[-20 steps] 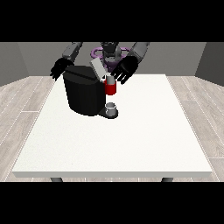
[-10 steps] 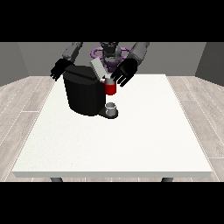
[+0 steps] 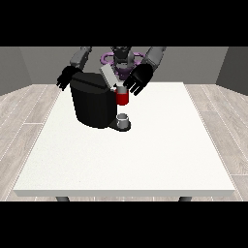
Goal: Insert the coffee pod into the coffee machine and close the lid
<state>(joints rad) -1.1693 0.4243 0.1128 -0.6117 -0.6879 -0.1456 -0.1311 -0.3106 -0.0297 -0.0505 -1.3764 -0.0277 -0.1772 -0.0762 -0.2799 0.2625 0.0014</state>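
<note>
Change over the last second is slight and confined to the two robot hands. The robot hand at the view's right (image 3: 137,80), fingers spread above and just right of the red pod holder (image 3: 122,98) on the coffee machine (image 3: 93,99), has shifted a little lower and nearer than it was one second ago. Half a second ago it stood almost where it is now. Whether it touches the holder or the raised grey lid (image 3: 108,76) cannot be told.

We saw a white tabletop (image 3: 145,160) carrying a black coffee machine (image 3: 92,104) near its far left corner, a small grey cup (image 3: 124,119) on the machine's base.
</note>
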